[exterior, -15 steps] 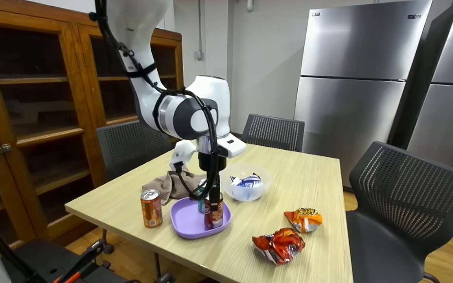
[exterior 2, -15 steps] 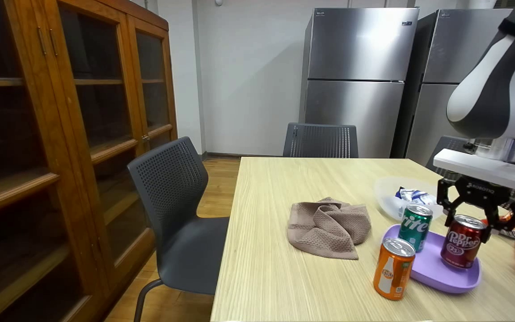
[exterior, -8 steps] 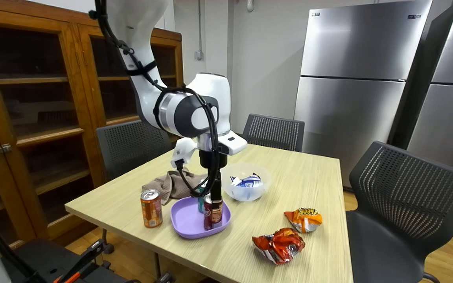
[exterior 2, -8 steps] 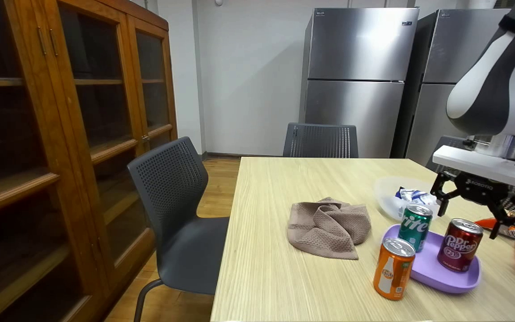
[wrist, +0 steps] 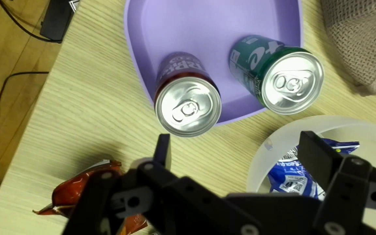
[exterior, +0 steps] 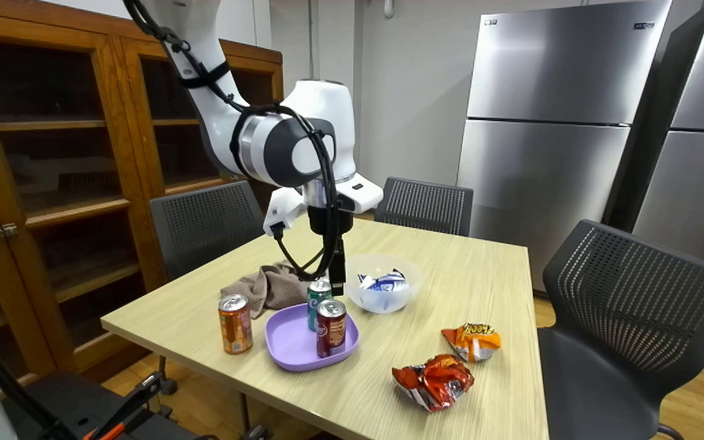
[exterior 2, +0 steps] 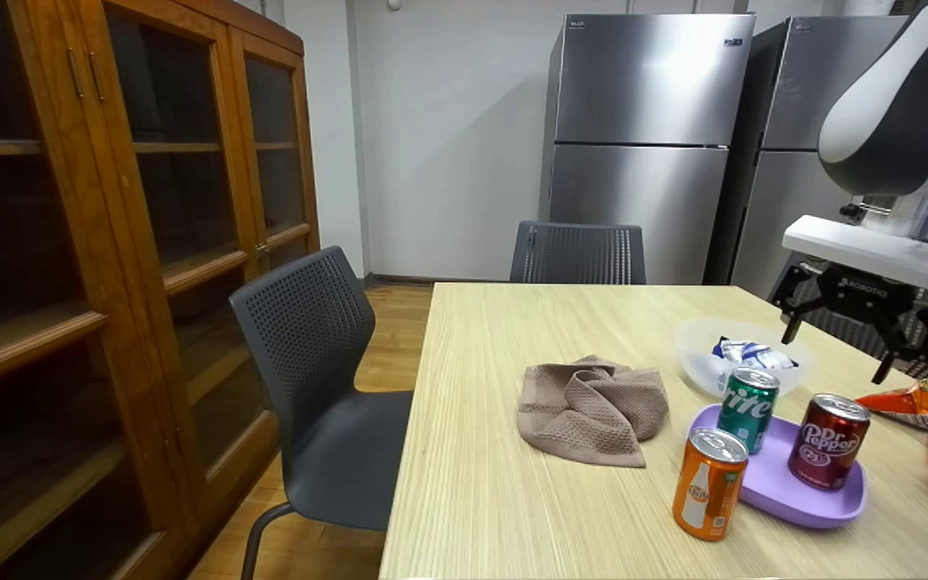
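Note:
My gripper (wrist: 236, 145) is open with nothing between its fingers. It hangs above the table, higher than the dark red Dr Pepper can (exterior 2: 829, 443), and does not touch it. That can stands upright on a purple tray (exterior: 291, 342), beside a green Sprite can (exterior 2: 748, 409). From the wrist, both silver can lids show just beyond the fingertips. The right finger (wrist: 318, 160) overlaps the frosted bowl (wrist: 262, 163) in that view; a blue snack packet (wrist: 289, 178) lies inside it. An orange can (exterior 2: 710, 483) stands upright on the table, outside the tray.
A crumpled brown cloth (exterior 2: 593, 411) lies behind the orange can. A red snack bag (exterior: 434, 382) and an orange one (exterior: 474, 342) rest toward the table's side. Chairs (exterior: 608, 342) surround the table (exterior 2: 512, 515). A wooden cabinet (exterior 2: 182, 242) and steel refrigerators (exterior 2: 641, 161) stand beyond.
A second ago the fingers were around the Dr Pepper can. They have spread apart and let go, and the gripper has risen well above it. The can has settled slightly on the tray.

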`<state>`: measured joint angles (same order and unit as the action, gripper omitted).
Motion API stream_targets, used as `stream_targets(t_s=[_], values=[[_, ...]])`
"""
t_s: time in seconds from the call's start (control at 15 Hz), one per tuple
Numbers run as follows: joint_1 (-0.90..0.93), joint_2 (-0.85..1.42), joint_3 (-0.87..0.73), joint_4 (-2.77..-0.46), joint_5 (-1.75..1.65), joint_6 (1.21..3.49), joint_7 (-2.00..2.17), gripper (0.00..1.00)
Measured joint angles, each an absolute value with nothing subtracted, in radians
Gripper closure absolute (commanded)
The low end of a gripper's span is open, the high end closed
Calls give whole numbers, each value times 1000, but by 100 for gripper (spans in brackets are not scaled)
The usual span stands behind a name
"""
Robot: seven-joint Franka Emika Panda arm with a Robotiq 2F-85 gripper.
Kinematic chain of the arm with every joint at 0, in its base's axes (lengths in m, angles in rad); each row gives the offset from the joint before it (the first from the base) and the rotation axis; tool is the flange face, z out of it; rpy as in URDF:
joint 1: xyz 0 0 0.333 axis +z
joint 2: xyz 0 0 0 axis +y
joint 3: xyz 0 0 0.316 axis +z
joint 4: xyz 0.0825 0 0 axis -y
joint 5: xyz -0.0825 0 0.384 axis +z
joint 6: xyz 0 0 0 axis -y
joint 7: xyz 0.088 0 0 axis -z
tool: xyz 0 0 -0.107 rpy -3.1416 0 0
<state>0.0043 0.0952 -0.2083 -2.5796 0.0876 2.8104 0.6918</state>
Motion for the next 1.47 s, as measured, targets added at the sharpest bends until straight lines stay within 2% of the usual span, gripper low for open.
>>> stream_targets(t_s=[1.0,1.47], values=[[25,-91,33,-2747,-61,2809,700,0],[60,-110,94,-2776,-57,2795,643,0]])
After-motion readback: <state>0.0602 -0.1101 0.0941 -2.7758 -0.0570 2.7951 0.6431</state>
